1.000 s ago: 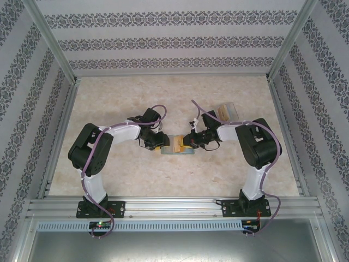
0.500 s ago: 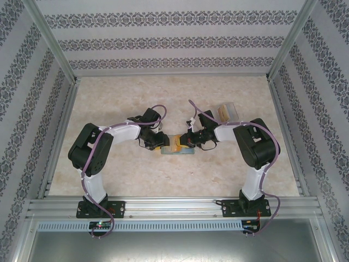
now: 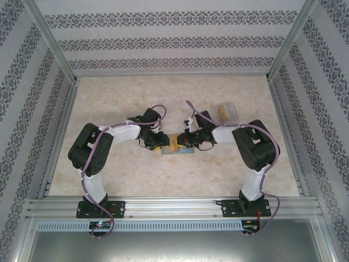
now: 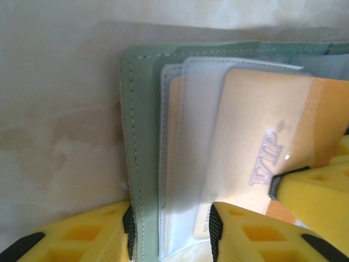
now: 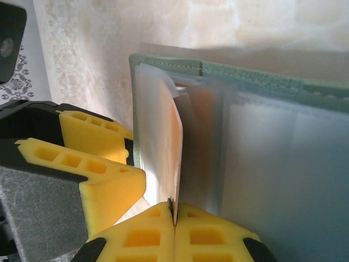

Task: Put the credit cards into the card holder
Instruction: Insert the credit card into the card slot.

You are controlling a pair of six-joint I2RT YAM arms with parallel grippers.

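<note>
Top view: the left pincer (image 3: 161,143) and the right pincer (image 3: 186,141) face each other low over the mottled beige bench (image 3: 136,180). The small oblong grey-green folding card holder (image 3: 180,151) lies open directly between them. The thin rectangular orange-yellow plastic card (image 3: 174,143) sits at the tip of the right pincer, over the holder. Compared with a second ago, the right arm has advanced toward the left pincer and the gap between the two has narrowed. The left pincer and the card holder have not shifted. A clear transparent plastic case (image 3: 228,112) lies well behind the right pincer, untouched. Left wrist view: the left pincer is part open astride the holder's stitched cover edge and frosted sleeves. Ahead of it, the card's leading part shows pale behind a sleeve. Its trailing part is bare orange, where the right pincer holds it. An orange tint in a sleeve nearer the cover may be another card; this cannot be confirmed. Right wrist view: the right pincer's jaws are pressed together on the card, seen edge-on, entering the sleeves just ahead. Assessment: insertion is under way and the card is partly seated. A further push, then release, appears necessary.
</note>
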